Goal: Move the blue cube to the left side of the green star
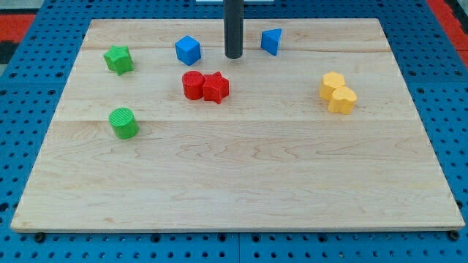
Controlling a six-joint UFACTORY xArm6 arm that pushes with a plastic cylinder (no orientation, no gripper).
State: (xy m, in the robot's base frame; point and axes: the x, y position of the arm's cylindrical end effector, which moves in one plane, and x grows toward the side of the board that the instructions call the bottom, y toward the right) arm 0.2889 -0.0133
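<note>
Seen from the view's left to its right: a green star (118, 59) is set near the wooden board's (241, 183) upper left corner, with a green cylinder (123, 123) below it. The blue cube (188, 50) is found to the star's right, well apart from it, near the view's top. Little of the task can be judged done: the cube is on the wrong side of the star and must yet be carried past it, above or below, to be set at its left, where only a narrow strip of board is left before the edge.

The cube is seen turned on the board, one vertical edge presented toward the view's bottom; being a cube, no long axis is offered.

Below it, a red cylinder (192, 85) and a red star (216, 88) are touching. The tip (233, 56) of the dark rod is held just right of the cube, apart from it. No jaws are carried, so no opening can be reported.

Farther right, a blue triangular block (272, 41) and a pair of touching yellow blocks (338, 93), their shapes unclear, are left undisturbed.
</note>
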